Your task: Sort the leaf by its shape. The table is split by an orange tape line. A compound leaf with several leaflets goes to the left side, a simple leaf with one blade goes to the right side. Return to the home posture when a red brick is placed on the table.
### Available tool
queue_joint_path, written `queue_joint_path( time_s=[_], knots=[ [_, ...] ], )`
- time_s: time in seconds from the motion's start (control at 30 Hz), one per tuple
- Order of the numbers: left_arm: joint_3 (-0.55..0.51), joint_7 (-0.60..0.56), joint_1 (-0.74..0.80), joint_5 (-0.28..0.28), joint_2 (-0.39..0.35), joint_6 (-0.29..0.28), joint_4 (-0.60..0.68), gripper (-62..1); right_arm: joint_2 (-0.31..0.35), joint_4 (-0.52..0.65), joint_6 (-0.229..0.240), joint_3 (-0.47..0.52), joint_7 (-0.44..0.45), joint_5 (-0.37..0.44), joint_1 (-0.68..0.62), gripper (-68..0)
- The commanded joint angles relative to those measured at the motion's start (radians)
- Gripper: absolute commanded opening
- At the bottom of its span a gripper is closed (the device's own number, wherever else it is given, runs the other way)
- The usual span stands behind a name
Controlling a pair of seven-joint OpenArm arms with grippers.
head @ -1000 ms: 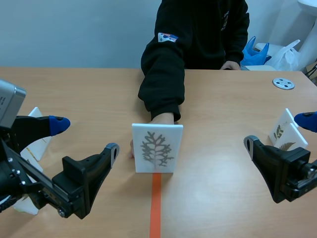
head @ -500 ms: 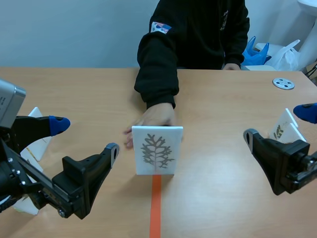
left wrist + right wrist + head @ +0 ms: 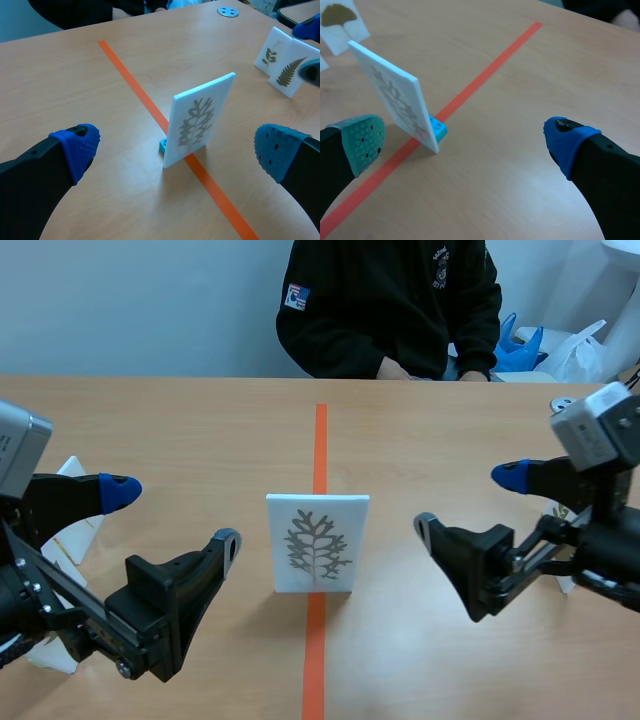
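Note:
A white card (image 3: 317, 542) showing a grey, branching, many-lobed leaf stands upright on the orange tape line at the table's middle, on a small cyan base (image 3: 163, 146). My left gripper (image 3: 175, 515) is open, low at the left, a short way from the card. In the left wrist view the card (image 3: 197, 120) stands ahead of the left gripper (image 3: 174, 147), between the lines of its fingers. My right gripper (image 3: 468, 502) is open to the card's right. The right wrist view has the card (image 3: 395, 92) edge-on, ahead of the right gripper (image 3: 465, 140) on its green-padded side, with the base (image 3: 438, 128) behind it.
A person in a black top (image 3: 390, 300) sits across the table, hands back at the far edge. Leaf cards (image 3: 75, 525) stand at the far left, one with a ginkgo leaf (image 3: 337, 20). Two more cards (image 3: 280, 62) stand at the right. A metal disc (image 3: 228, 11) lies far right.
The person's hand let go of the card and drew back to the far edge. My right arm swung in from the right toward the card. The left arm kept still.

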Motion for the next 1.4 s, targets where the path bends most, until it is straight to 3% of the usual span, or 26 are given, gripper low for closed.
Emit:
queue_joint_path(
  time_s=[0.0, 0.27, 0.53, 0.87, 1.03, 1.37],
  knots=[
    [-0.006, -0.014, 0.007, -0.005, 0.002, -0.001, 0.004, 1.4, 0.005, -0.013, 0.003, -0.025, 0.029, -0.011, 0.041, 0.4],
    [-0.006, -0.014, 0.007, -0.005, 0.002, -0.001, 0.004, 1.4, -0.008, -0.203, 0.002, -0.209, 0.137, -0.106, 0.2, 0.4],
    [-0.006, -0.014, 0.007, -0.005, 0.002, -0.001, 0.004, 1.4, -0.092, -0.42, -0.008, -0.356, 0.24, -0.222, 0.339, 0.4],
    [-0.006, -0.015, 0.007, -0.005, 0.003, -0.001, 0.004, 1.4, -0.161, -0.558, -0.097, -0.506, 0.291, -0.288, 0.421, 0.4],
    [-0.006, -0.015, 0.007, -0.005, 0.003, -0.001, 0.004, 1.4, -0.161, -0.56, -0.111, -0.528, 0.29, -0.305, 0.418, -19.6],
    [-0.006, -0.015, 0.007, -0.005, 0.003, -0.001, 0.004, 1.4, -0.152, -0.56, -0.112, -0.528, 0.29, -0.306, 0.418, -49.2]
  ],
)
